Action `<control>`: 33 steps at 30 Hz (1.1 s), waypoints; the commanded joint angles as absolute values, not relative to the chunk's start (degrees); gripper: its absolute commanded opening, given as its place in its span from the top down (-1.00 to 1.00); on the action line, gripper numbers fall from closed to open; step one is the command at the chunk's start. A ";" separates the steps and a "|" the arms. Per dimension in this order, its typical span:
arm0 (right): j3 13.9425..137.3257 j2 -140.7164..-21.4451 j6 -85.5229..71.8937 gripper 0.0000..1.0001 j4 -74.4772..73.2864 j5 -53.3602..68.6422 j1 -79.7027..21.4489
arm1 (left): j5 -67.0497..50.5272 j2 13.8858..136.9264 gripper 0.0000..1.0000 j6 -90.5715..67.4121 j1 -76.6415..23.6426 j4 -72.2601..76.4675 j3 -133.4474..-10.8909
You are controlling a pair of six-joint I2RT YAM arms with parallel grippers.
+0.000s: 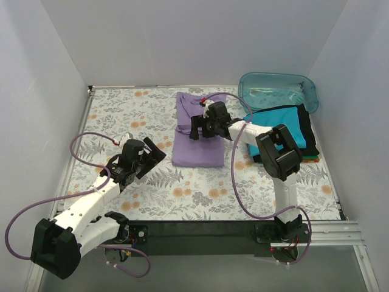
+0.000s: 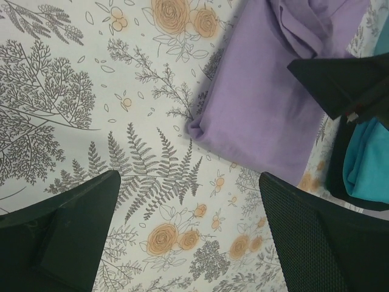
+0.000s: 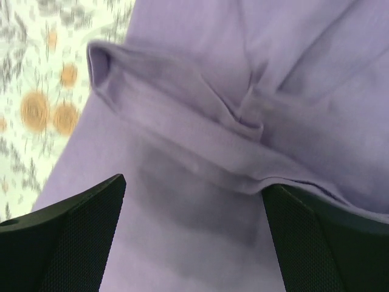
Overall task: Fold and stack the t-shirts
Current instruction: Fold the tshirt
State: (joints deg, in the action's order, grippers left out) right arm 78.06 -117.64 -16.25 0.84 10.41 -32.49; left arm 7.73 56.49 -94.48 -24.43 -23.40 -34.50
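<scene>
Both pincers gape wide: the right pincer (image 1: 196,129) hovers over the partly folded lavender-purple cloth t-shirt (image 1: 197,151) mid-tabletop (image 1: 121,115); the left pincer (image 1: 155,154) hangs near its front corner. Teal, black and orange-red folded shirts (image 1: 281,120) lie stacked at right.

Open table (image 1: 121,109) left of lavender shirt (image 1: 197,149); tub (image 1: 276,88) blocks right.

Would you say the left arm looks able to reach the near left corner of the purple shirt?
Probably yes: the left gripper is open beside the purple shirt, only flowered tablecloth lies between them, and the right gripper is farther up the shirt, off that corner.
</scene>
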 commanded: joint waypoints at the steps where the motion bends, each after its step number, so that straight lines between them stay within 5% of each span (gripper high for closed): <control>1: 82.96 -121.46 -17.84 -0.97 9.05 5.46 -30.94 | 10.72 56.42 -0.96 -93.34 -24.35 -20.83 -33.66; 14: 90.62 -122.53 -19.51 -0.97 14.33 5.62 -26.19 | 3.87 67.66 -0.96 -92.11 -24.35 -17.06 -35.77; 22: 62.62 -98.11 -24.95 -0.97 13.18 8.52 -26.10 | -4.75 75.31 -0.96 -92.81 -24.35 -5.81 -35.94; 26: 47.68 -89.40 -26.36 -0.97 13.18 9.32 -26.02 | -4.48 81.11 -0.74 -92.46 -24.35 -2.73 -37.79; 33: 38.94 -86.83 -28.48 -0.76 13.01 13.01 -26.02 | -7.72 93.15 -0.18 -89.48 -24.35 -2.55 -43.59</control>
